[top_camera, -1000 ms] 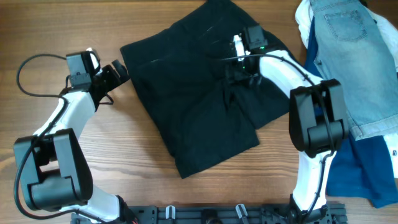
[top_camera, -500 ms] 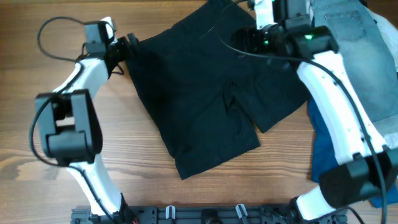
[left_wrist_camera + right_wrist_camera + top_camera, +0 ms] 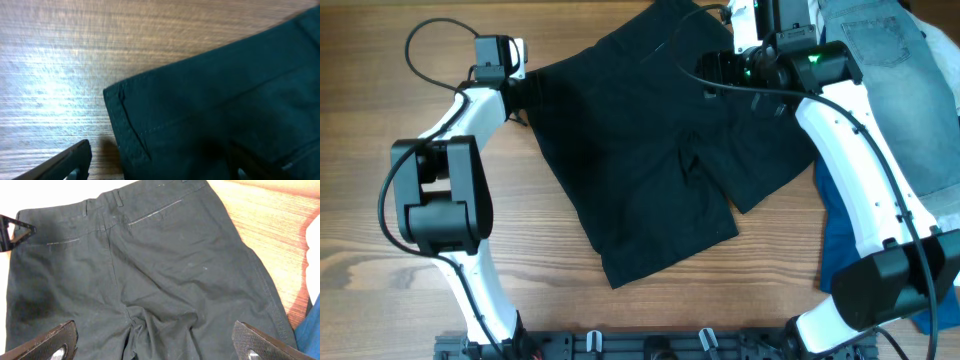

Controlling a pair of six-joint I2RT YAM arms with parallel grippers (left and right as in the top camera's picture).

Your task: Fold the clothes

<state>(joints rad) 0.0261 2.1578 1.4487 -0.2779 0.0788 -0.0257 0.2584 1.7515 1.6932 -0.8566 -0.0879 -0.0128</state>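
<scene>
The black shorts (image 3: 640,150) lie spread flat on the wooden table (image 3: 360,200), legs pointing toward the robot base, with a light-blue denim garment (image 3: 880,60) just beside them on the right. The left gripper (image 3: 160,162) has its fingers apart, straddling the left corner of the shorts and clamping nothing. The right gripper (image 3: 160,340) hovers above the seat of the shorts, fingers wide apart and empty.

shorts (image 3: 630,150): plain black | table (image 3: 350,290): brown woodgrain | denim garment (image 3: 895,45): light blue
</scene>
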